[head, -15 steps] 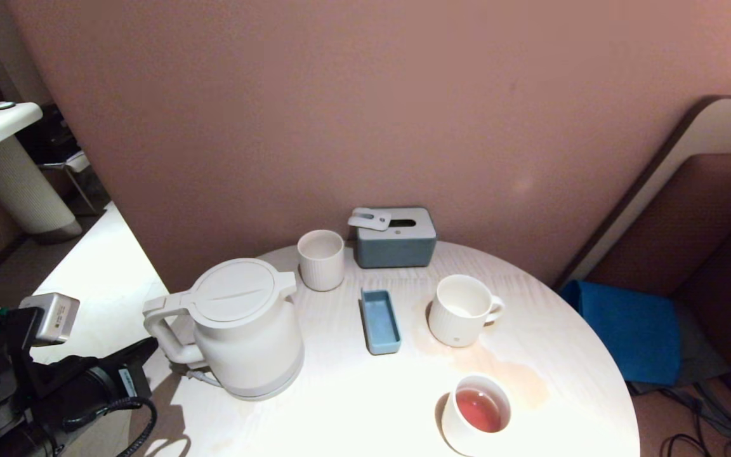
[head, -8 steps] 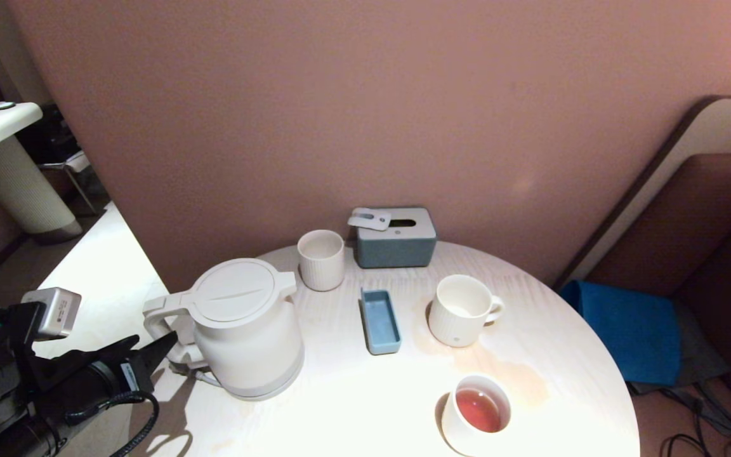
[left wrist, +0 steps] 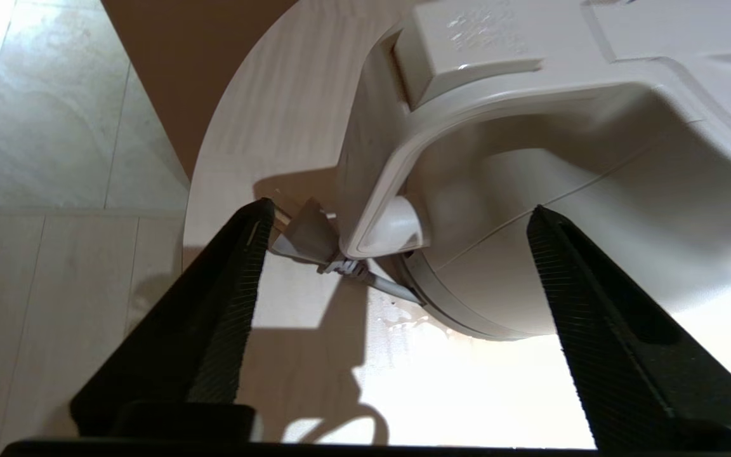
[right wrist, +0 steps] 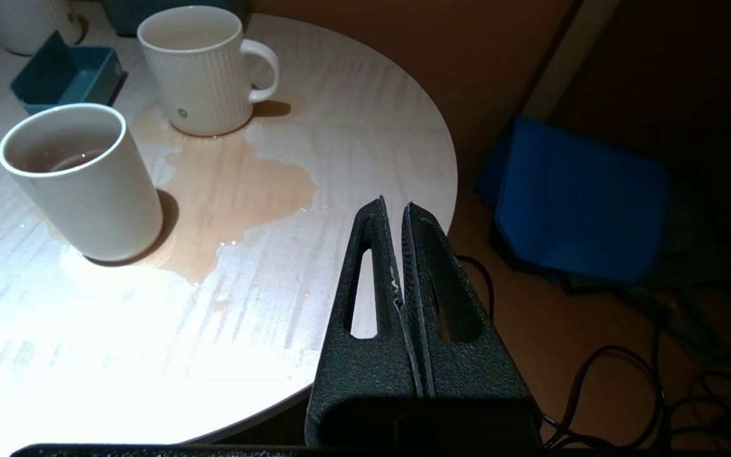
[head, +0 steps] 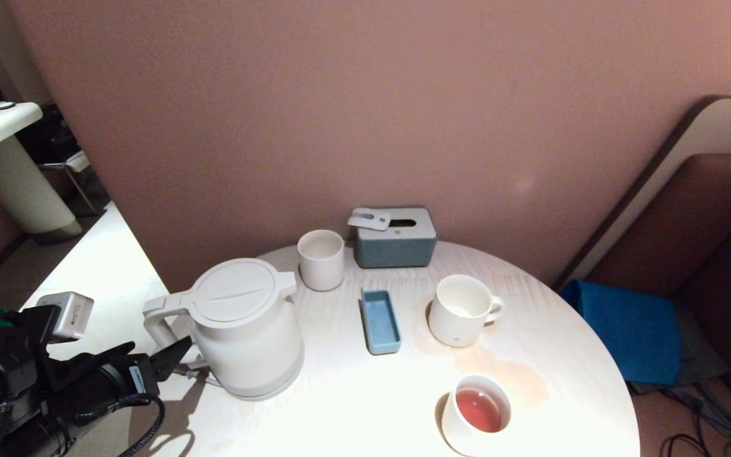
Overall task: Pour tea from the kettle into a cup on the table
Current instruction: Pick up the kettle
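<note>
On the table [head: 353, 393], a plain cup [head: 476, 416] holds tea [head: 478, 409].

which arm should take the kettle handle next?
Left. The left gripper is open right beside the kettle handle, which sits between its fingers in the wrist view. The right gripper is shut, off the table's opposite edge.

Plug [left wrist: 307, 236] & cord beside kettle [head: 245, 327] handle

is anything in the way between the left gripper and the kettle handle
Nothing visible blocks it. The open left gripper already faces the kettle handle, with one finger on each side of its lower end. Only the grey power plug lies on the table beside the handle's foot.
</note>
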Controlling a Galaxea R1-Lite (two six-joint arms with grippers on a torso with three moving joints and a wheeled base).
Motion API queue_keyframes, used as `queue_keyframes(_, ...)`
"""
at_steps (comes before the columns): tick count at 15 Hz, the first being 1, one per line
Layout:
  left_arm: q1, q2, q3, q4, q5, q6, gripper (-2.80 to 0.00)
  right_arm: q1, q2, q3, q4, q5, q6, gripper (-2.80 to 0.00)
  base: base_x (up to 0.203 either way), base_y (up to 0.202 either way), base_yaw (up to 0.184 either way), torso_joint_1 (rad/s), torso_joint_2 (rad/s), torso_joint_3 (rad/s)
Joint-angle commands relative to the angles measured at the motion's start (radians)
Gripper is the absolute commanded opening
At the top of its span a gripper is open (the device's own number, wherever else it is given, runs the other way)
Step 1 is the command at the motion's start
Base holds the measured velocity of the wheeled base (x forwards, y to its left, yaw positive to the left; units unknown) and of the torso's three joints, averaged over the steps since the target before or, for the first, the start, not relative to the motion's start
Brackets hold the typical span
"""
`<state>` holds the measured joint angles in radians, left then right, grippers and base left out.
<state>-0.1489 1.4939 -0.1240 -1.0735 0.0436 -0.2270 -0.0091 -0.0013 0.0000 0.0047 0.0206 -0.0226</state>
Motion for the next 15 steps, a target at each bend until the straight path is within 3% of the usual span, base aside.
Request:
queue_keyframes(1, 0.000, 0.048, -0.010, -0.030, 0.001, -0.002, 0.00, 0.000, 0.001, 0.000, 0.000, 0.001, 0.000, -2.80, 0.000, 0.000, 0.000, 0.000, 0.00, 0.000)
queue_keyframes(7, 0.000, 0.115, -0.019, -0.171, 0.001, 0.010, 0.00, 0.001, 0.001, 0.000, 0.000, 0.001, 0.000, -2.80, 0.000, 0.000, 0.000, 0.000, 0.00, 0.000)
queue_keyframes(15, 0.032, 0.129, 0.006, -0.174, 0.002, 0.058, 0.00, 0.000, 0.001, 0.000, 0.000, 0.001, 0.000, -2.80, 0.000, 0.000, 0.000, 0.000, 0.00, 0.000)
